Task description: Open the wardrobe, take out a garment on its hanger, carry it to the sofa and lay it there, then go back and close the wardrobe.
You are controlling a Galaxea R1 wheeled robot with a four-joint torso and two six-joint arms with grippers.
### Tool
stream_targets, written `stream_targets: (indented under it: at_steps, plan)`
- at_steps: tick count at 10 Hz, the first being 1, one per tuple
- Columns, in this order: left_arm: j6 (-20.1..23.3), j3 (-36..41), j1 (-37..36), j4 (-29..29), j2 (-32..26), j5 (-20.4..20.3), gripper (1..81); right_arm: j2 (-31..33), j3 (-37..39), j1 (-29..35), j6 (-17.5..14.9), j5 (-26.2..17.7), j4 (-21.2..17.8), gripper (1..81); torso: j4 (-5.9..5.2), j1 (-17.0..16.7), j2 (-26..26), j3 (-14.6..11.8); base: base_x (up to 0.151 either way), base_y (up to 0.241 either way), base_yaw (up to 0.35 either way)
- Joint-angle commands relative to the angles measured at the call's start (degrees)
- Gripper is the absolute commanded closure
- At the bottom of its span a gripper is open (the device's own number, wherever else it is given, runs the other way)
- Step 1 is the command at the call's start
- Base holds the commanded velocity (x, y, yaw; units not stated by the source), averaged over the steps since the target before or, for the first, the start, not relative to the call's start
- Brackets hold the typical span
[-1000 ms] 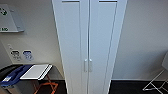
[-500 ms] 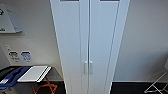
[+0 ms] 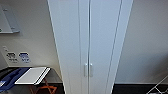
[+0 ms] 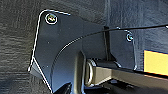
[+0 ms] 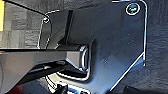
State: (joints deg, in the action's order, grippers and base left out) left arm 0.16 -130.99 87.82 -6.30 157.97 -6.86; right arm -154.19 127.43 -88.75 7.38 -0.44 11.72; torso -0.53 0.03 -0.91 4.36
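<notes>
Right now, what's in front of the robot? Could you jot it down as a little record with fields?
main thing: wardrobe, tall, white, two doors
doors: both shut, meeting at the centre seam
handles: two small vertical white handles, side by side at the seam
beside it, on the robot's left: chair with a white seat and orange legs
wall on that side: two printed signs and a grey wall-mounted panel
floor: dark
grippers: fingers not discernible in either wrist view

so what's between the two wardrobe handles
In the head view, just the shut doors' centre seam runs between the wardrobe handles; nothing else.
</notes>
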Motion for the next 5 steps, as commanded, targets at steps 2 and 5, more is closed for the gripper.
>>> stream_targets:
  at_steps: [2,5]
  plan:
    - [0.5,0.8,-2.1,0.0,-0.7,3.3,1.0,1.2,-1.1,2.4,0.1,-3.1,0.0,1.0,0.00,0.0,0.0,0.0,0.101,0.000,0.000]
    - [0.5,0.8,-2.1,0.0,-0.5,3.3,1.0,1.1,-1.1,2.6,0.1,-3.1,0.0,1.0,0.00,0.0,0.0,0.0,0.086,0.000,0.000]
